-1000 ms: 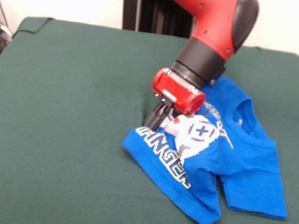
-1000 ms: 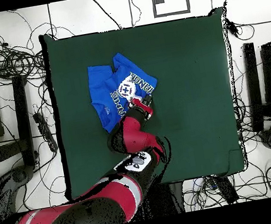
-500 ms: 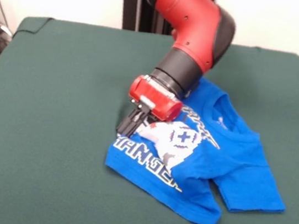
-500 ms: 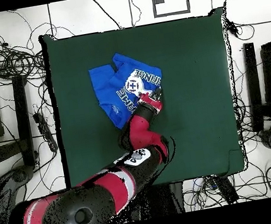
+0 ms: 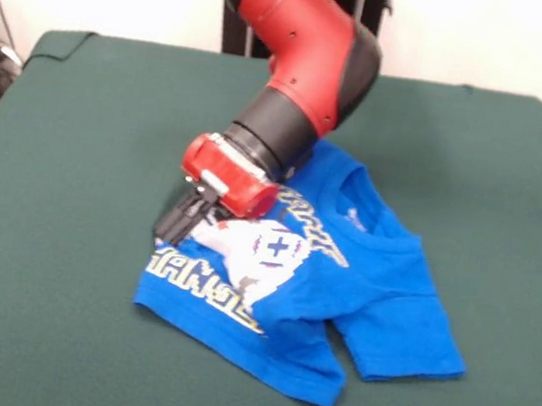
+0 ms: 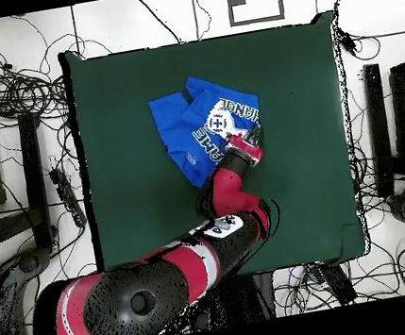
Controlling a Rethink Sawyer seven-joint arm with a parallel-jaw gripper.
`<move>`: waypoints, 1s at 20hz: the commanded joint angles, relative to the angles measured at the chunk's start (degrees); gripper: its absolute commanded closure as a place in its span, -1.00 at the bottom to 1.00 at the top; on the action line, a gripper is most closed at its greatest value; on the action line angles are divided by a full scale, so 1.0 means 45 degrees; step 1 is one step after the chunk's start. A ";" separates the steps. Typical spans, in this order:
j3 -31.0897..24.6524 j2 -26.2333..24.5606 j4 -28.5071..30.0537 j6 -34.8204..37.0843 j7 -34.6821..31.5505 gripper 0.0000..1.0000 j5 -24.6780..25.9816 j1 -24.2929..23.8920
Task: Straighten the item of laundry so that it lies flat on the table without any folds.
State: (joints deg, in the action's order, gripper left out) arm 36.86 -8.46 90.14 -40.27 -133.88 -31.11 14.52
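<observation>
Black fingers (image 5: 177, 222), seemingly pinched on the hem of the blue shirt (image 5: 342, 274), sit at its printed edge, while the shirt lies near the middle of the green counter (image 5: 65, 235), rumpled and folded over itself, so flattening remains.

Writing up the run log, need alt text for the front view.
A red and black robot arm reaches down with its claw at the edge of a crumpled blue T-shirt on a green table. The shirt lies partly folded, its printed front bunched near the claw.
</observation>
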 commanded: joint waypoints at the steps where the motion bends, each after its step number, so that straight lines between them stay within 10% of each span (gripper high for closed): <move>1: 0.0195 -0.0850 -0.0350 0.0905 0.0432 1.00 -0.0197 -0.0617; 7: 0.0151 0.0535 0.0014 0.1830 0.0046 1.00 0.1698 -0.0890; 12: -0.2552 0.4521 0.1300 0.4987 -0.0566 1.00 0.6333 -0.2300; 17: 0.0337 0.4929 0.1445 0.5633 -0.0227 1.00 0.5030 -0.0157; 20: -0.0467 0.6028 0.1445 0.6969 -0.0400 1.00 0.6013 -0.0595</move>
State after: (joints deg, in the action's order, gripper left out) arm 39.97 10.70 94.91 -18.74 -133.88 -6.77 8.68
